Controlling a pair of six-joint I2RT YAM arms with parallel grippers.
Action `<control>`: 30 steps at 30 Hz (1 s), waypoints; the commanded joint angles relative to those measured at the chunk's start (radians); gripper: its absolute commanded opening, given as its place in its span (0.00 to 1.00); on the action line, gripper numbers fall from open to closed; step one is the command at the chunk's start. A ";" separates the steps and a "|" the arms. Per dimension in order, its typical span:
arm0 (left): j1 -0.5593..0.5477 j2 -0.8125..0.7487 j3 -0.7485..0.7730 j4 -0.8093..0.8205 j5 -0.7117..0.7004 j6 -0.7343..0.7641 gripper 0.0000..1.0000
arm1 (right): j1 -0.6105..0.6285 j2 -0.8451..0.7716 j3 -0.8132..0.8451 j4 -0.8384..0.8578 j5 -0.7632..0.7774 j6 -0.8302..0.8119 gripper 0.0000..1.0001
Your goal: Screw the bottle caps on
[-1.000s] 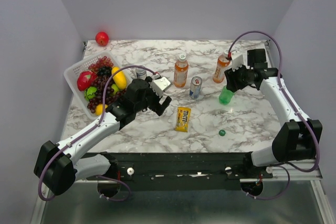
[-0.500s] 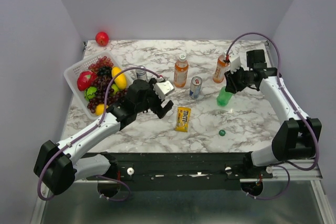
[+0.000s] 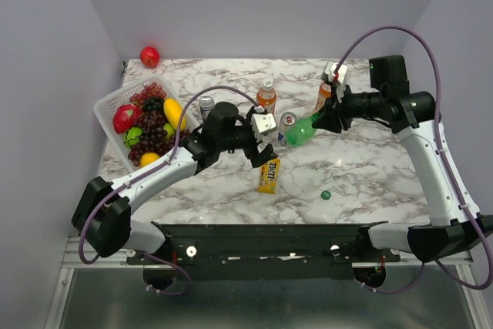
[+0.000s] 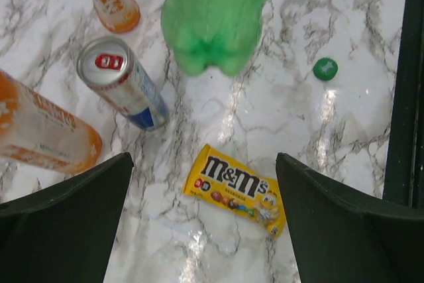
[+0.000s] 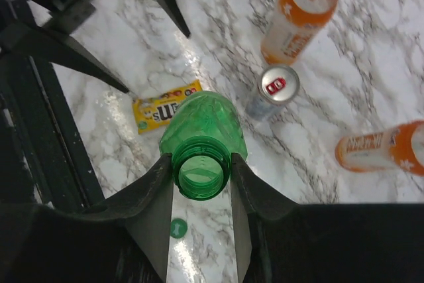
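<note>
One green bottle (image 3: 299, 130) — right end effector (image 3: 318, 122) gripping neck.

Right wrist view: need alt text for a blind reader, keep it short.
The right gripper is shut on the neck of an uncapped green bottle, its open mouth facing the camera. Beyond it on the marble table are a loose green cap, a yellow M&M's packet, a drink can, a white-capped orange bottle and a second orange bottle.
</note>
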State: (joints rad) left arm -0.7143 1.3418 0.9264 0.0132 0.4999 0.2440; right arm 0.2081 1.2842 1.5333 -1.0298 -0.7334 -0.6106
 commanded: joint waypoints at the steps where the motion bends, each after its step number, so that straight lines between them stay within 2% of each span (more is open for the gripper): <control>1: -0.025 0.043 0.121 0.059 0.118 0.014 0.99 | 0.062 0.073 0.098 0.011 -0.069 0.095 0.17; 8: -0.034 0.089 0.163 0.024 0.126 0.008 0.99 | 0.102 0.147 0.211 0.024 -0.113 0.117 0.17; 19: -0.036 0.118 0.164 0.074 0.111 -0.026 0.98 | 0.139 0.149 0.191 0.013 -0.195 0.129 0.17; 26: -0.036 0.128 0.169 0.076 0.161 -0.022 0.93 | 0.149 0.158 0.200 0.016 -0.190 0.133 0.17; 30: -0.033 0.126 0.172 0.074 0.187 -0.011 0.86 | 0.155 0.158 0.195 0.016 -0.184 0.127 0.17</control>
State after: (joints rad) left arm -0.7464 1.4624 1.0737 0.0631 0.6239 0.2306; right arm 0.3523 1.4345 1.7126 -1.0164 -0.8890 -0.4892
